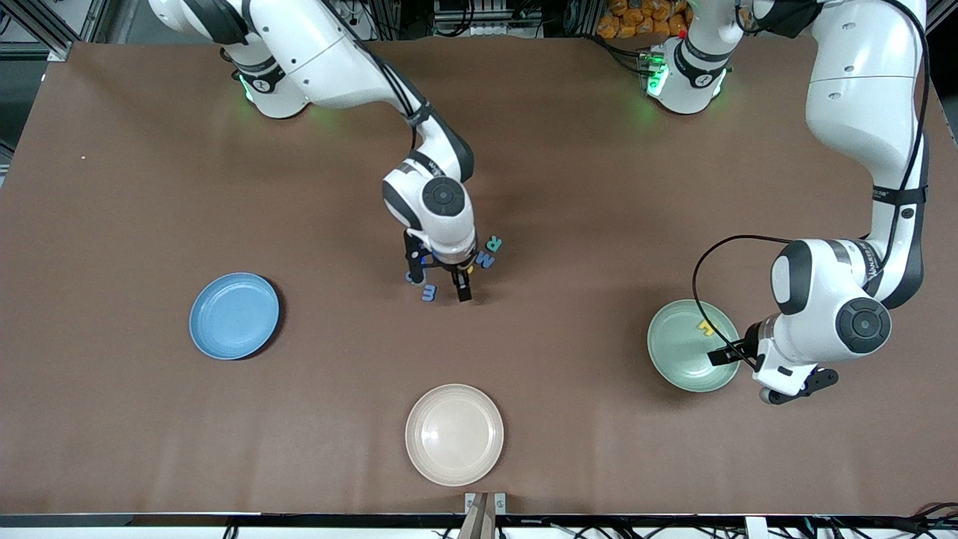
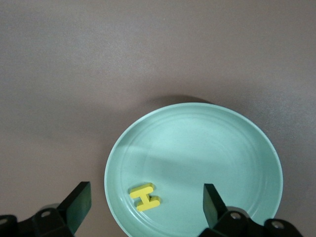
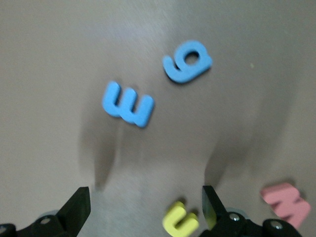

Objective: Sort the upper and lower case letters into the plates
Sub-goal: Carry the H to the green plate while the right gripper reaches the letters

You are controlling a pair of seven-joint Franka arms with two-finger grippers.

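My right gripper (image 1: 438, 284) is open and empty, low over a cluster of foam letters mid-table. Its wrist view shows its open fingers (image 3: 79, 202) with a blue letter shaped like an m (image 3: 128, 104), a blue g-shaped letter (image 3: 187, 61), a yellow u-shaped letter (image 3: 180, 220) by one finger, and a pink M (image 3: 286, 203). A teal R (image 1: 494, 243) and a blue M (image 1: 485, 260) lie beside the gripper. My left gripper (image 1: 763, 372) is open and empty over the mint green plate (image 1: 677, 359), which holds a yellow H (image 1: 705, 326), also seen in the left wrist view (image 2: 144, 197). The light blue plate (image 1: 233, 315) is empty.
A cream-beige plate (image 1: 454, 434) sits empty near the table's front edge, nearer the front camera than the letter cluster. The brown table top (image 1: 599, 224) is bare between the plates.
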